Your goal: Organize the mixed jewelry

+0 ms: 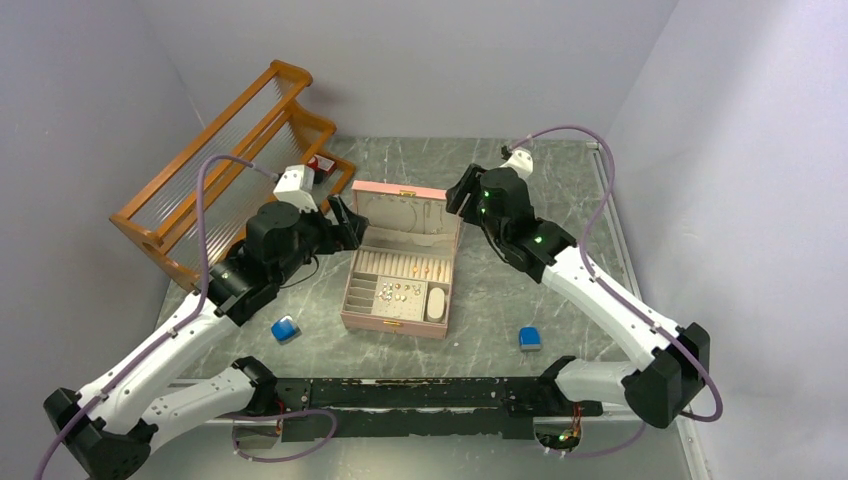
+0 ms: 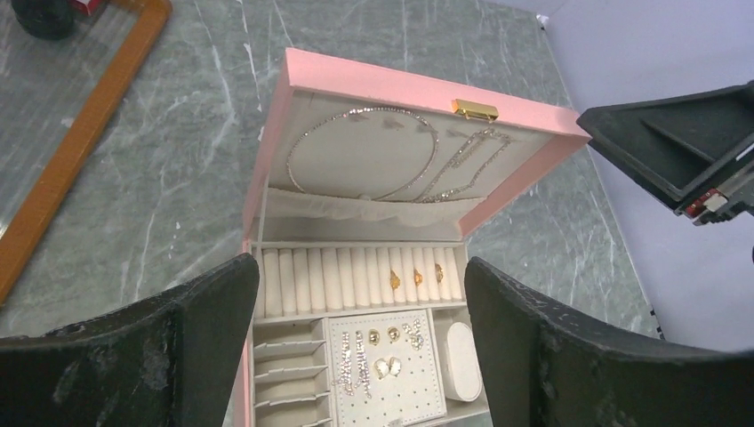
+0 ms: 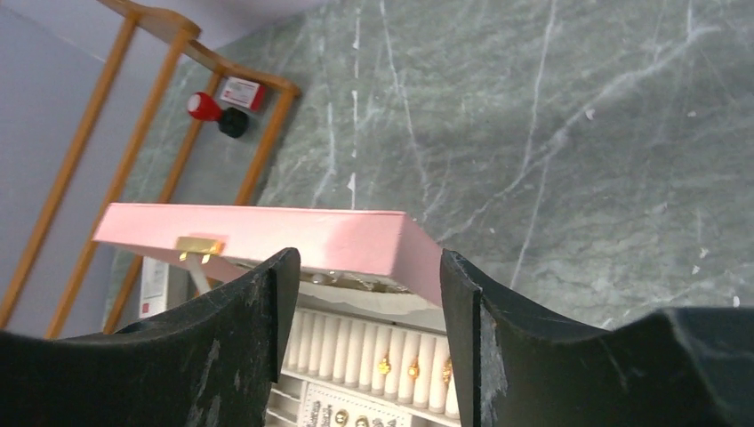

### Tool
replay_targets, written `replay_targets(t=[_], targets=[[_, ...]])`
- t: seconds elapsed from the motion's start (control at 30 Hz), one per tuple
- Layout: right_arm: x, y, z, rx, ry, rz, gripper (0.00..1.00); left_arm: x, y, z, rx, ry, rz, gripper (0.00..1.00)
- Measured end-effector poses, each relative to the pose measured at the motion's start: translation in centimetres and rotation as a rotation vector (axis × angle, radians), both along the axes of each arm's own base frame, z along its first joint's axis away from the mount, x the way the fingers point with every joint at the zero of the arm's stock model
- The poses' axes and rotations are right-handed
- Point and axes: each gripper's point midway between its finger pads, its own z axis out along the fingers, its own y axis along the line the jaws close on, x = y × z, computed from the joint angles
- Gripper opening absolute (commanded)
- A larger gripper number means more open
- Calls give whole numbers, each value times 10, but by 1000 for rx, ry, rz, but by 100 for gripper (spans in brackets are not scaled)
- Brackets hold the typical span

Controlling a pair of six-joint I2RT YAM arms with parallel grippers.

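Jewelry: I am watching silver hoop (image 2: 363, 153) lying in lid of pink box (image 1: 393, 323), small pieces (image 2: 384, 366) in its tray, on table (image 1: 500, 290) | left pincer (image 2: 362, 267) standing apart at lid's left | right pincer (image 3: 366, 258) standing apart at lid's right

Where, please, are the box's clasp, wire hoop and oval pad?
Gold metal clasp (image 2: 475, 109): left wrist view, top, right of centre.
Thin silver-coloured wire hoop (image 2: 364, 109): left wrist view, top arc.
White oval pad (image 2: 462, 360): left wrist view, bottom, right of centre.

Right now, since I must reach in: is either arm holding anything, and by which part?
Nothing: left fingers and right fingers stand open; the pink lid sits unclamped by the right pair.
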Motion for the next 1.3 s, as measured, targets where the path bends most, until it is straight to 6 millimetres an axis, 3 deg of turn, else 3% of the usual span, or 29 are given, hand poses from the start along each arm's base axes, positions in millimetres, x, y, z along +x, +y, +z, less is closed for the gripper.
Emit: replay_targets(t=[0.13,0.23,0.5,0.73,0.93,1.17,1.3], targets=[[6,-5,-18,-20,53,-10,50,2,-6,-9,13,27,-18,89],[8,-4,-20,-2,66,-3,44,3,-9,-14,20,42,-29,89],[-4,5,-19,41,71,95,40,4,-11,1,4,28,-35,89],[-41,7,-19,85,73,221,36,5,-11,11,-3,21,-35,88],[-81,10,-32,160,120,328,33,3,-10,17,-18,22,-31,88],[-135,11,-63,231,261,432,32,-5,-8,-3,-10,86,-33,87],[-152,3,-88,208,366,422,32,-11,-6,-22,16,139,-37,87]])
